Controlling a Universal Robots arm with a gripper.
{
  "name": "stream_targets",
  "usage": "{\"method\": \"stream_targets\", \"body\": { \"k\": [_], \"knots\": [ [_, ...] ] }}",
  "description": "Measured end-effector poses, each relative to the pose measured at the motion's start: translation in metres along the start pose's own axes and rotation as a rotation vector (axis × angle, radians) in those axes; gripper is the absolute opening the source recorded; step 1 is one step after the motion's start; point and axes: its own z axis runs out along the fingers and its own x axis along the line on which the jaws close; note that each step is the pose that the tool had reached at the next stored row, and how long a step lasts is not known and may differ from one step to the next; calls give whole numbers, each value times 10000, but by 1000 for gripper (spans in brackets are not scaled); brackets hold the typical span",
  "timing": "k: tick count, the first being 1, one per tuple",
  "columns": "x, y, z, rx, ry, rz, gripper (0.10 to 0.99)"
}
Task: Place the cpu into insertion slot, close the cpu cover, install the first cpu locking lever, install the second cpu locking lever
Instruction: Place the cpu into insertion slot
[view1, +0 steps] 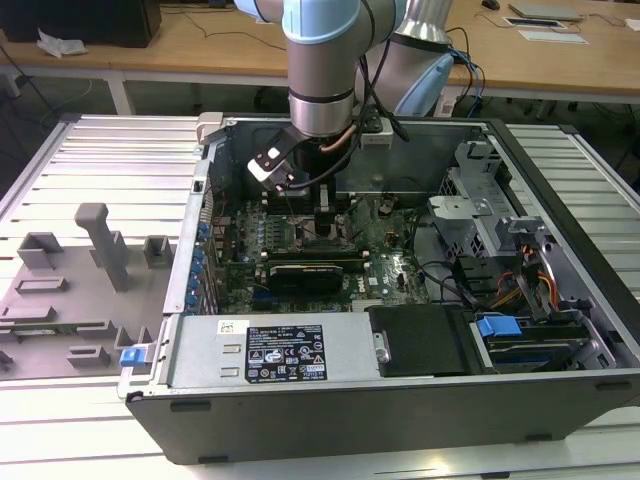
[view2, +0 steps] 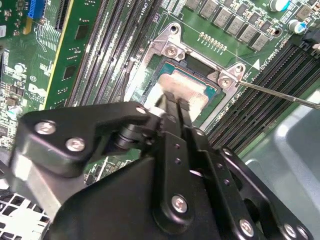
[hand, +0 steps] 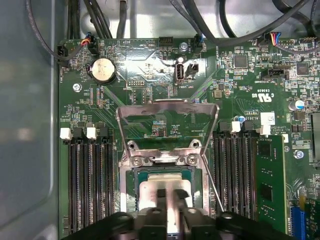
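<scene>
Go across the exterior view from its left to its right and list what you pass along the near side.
Grey plastic fixture blocks → small blue plastic clip → black printed label on the flat silver metal panel → black rectangular panel → blue plastic latch → orange cables.

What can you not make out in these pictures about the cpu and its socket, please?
- Whether the cpu sits fully in the insertion slot: in both wrist views the pincer covers part of it.
- Exterior view: the arm stands in front of the slot; the cpu is too small to tell.
- Second wrist view: a thin locking lever runs off the picture's edge, its end cut off.
</scene>
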Motion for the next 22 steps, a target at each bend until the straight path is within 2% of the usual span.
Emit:
{"method": "stream_targets", "body": {
  "k": [1, 4, 6, 7, 8, 13, 18, 22],
  "knots": [
    [0, 0, -1, -1, 0, 0, 114],
    [-1, 0, -3, 1, 19, 0, 106],
    [0, 0, -3, 3, 184, 13, 106],
    [0, 0, -2, 2, 242, 18, 106],
    [0, 0, -1, 1, 259, 21, 106],
    [0, -3, 29, 4, 292, 23, 106],
    [0, -5, 51, 7, 290, 23, 106],
    [3, -2, 40, -7, 310, 25, 106]
  ]
}}
